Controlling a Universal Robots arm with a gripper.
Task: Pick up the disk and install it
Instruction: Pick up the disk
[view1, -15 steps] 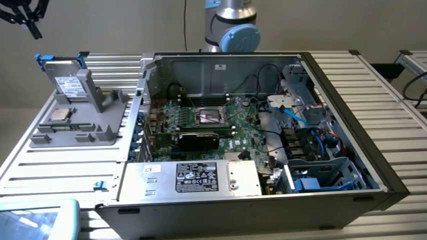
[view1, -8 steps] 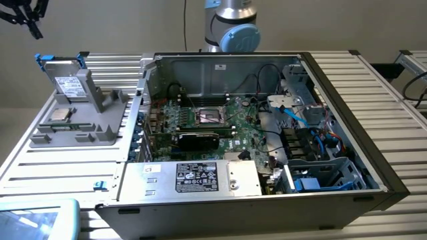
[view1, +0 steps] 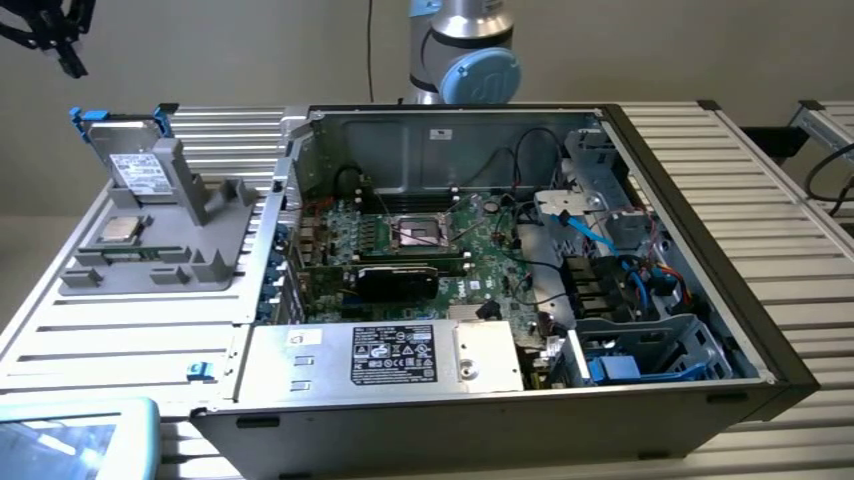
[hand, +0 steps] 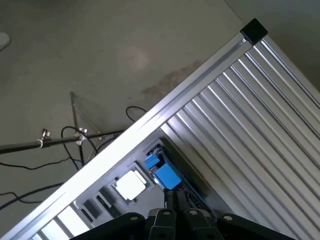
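Exterior view: disk (view1: 135, 165) upright in grey stand (view1: 200, 262) on tabletop (view1: 120, 330), toward the exterior view's left of open case (view1: 754, 300).
Claw (view1: 70, 62): fingers together, empty, above disk, well apart.
Wrist view: disk's blue carrier beneath claw.

Air above the grey holder (view1: 200, 265) is wide open, so the disk (view1: 138, 165) standing in it is reachable straight from the top. The gripper (view1: 64, 55) hangs high over it with nothing between. It's way tighter inside the open case (view1: 400, 135). The drive cage (view1: 667, 340) in the exterior view's right near corner is crowded by blue cables (view1: 594, 235), black wiring and the power-supply box (view1: 307, 355) alongside. An open strip of ribbed worktop (view1: 761, 180) flanks the case.
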